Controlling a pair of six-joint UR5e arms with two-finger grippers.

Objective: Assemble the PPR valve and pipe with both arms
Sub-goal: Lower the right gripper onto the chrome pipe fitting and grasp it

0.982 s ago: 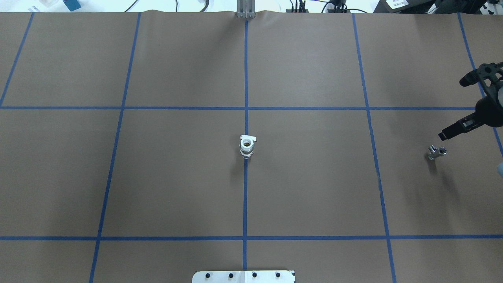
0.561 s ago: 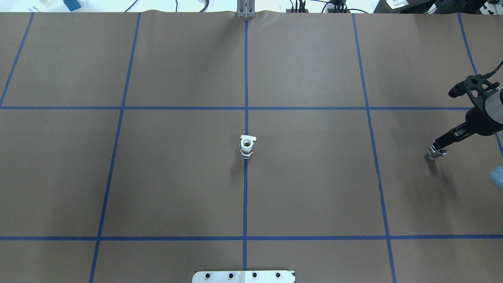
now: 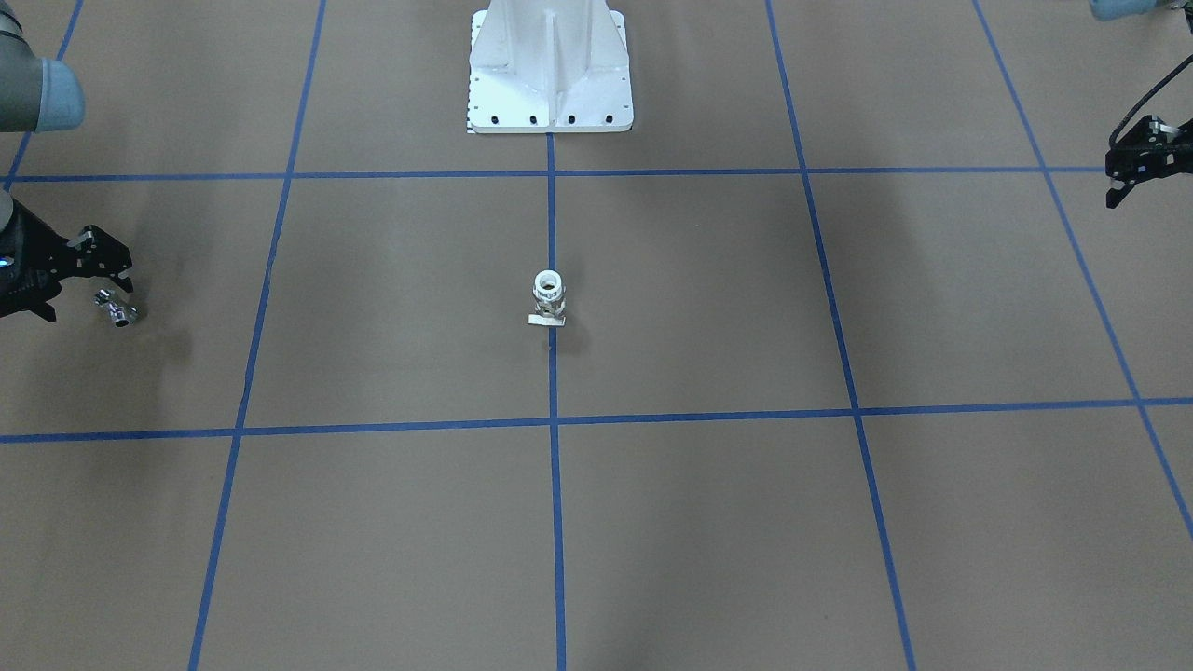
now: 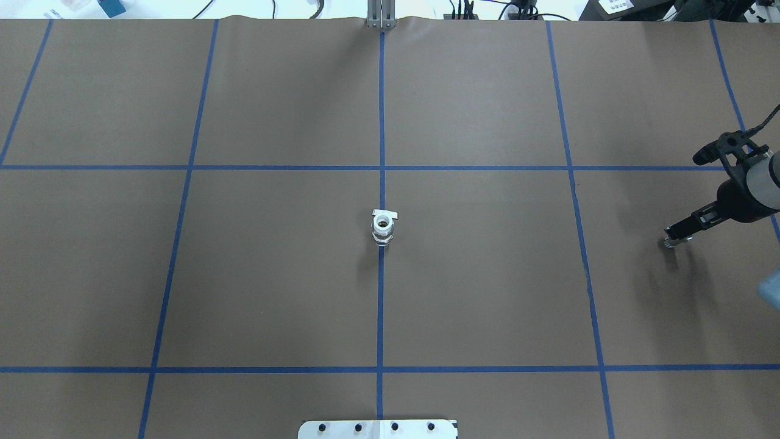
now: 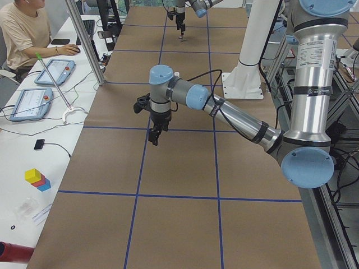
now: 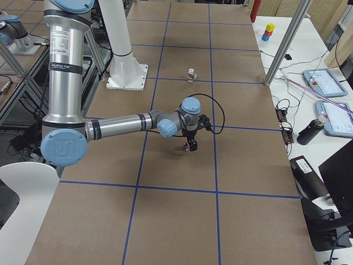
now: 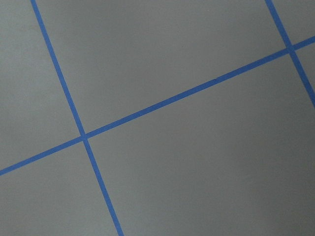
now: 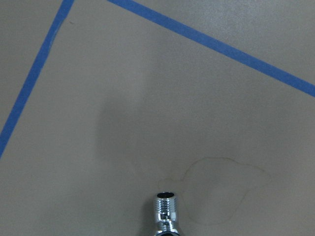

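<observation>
The PPR valve (image 4: pixel 382 227) stands upright on the middle blue line, white collar up and pale tab at its base; it also shows in the front view (image 3: pixel 548 298). The chrome pipe (image 3: pixel 117 309) lies at the table's right side. In the overhead view the pipe (image 4: pixel 668 243) is mostly hidden. It shows at the middle of the bottom edge of the right wrist view (image 8: pixel 166 211). My right gripper (image 4: pixel 675 233) looks open and is still a little above the pipe. My left gripper (image 3: pixel 1118 191) looks open, empty, and hangs above the table's left side, far from the valve.
The white bolted pedestal (image 3: pixel 550 70) stands at the robot's edge. Blue tape lines (image 7: pixel 83 136) grid the brown table cover. An operator (image 5: pixel 22 33) sits at a side desk with tablets beyond the far edge.
My right gripper has come down and inward over the pipe, so that it now covers most of it in the overhead view. The valve has not moved.
</observation>
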